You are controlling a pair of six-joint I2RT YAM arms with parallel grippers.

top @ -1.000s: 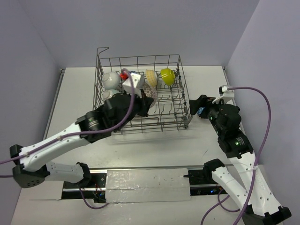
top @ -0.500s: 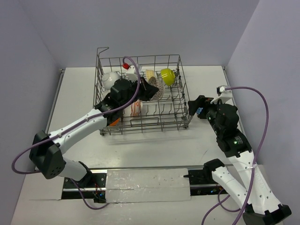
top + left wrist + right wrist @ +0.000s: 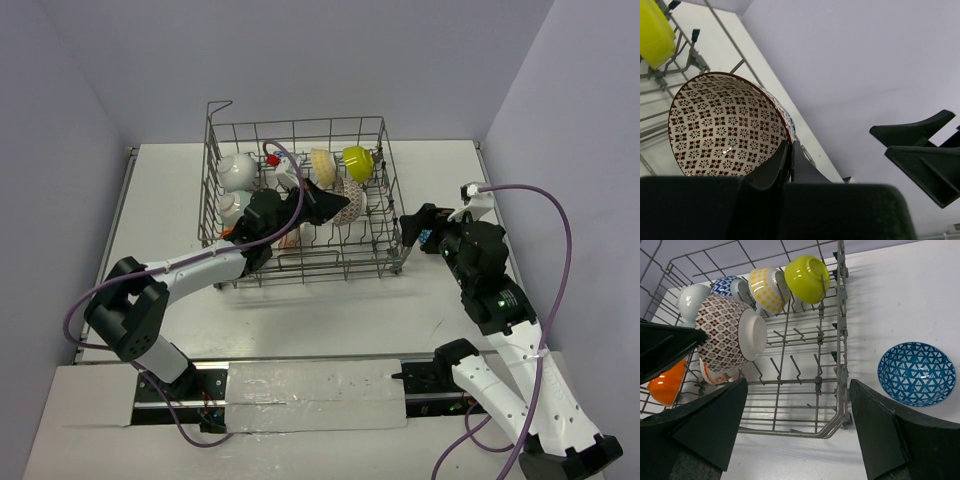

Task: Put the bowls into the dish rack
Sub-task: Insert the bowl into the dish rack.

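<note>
left fingers: my left fingers [image 3: 775, 167] are clamped on the rim of the red-white bowl [image 3: 725, 127], one finger inside the rim and one outside.
held bowl: the red-white bowl is on its side, its opening toward my left wrist and its plain white foot pointing away. It is inside the dish rack [image 3: 295, 125], about mid-rack. I can't tell if it touches the tines.
left arm: reaches in over the rack's near left wall, low and stretched out.
right fingers: my right fingers [image 3: 710, 425] are spread wide, nothing between them. They hover outside the rack by its near right corner.
under right fingers: the blue-white bowl [image 3: 916, 374] is upright on the surface [image 3: 900, 290], outside the rack and just beside its right wall, closer to my right-hand finger.
far row: the lime bowl [image 3: 807, 272] is at the right end, on its side between tines. The pale yellow bowl [image 3: 765, 287] is just beside it, then the dark-blue patterned bowl [image 3: 725, 285], then a white bowl [image 3: 692, 300] at the left end. All are tipped on edge.
near left of rack: the orange bowl [image 3: 667, 382] is low in the rack, partly hidden by my left arm.
below held bowl: a further bowl with reddish marks [image 3: 715, 375] is mostly covered; I can't make out its pattern.
rack: sits on the surface at the far middle, with its raised corner loop at the far left.
</note>
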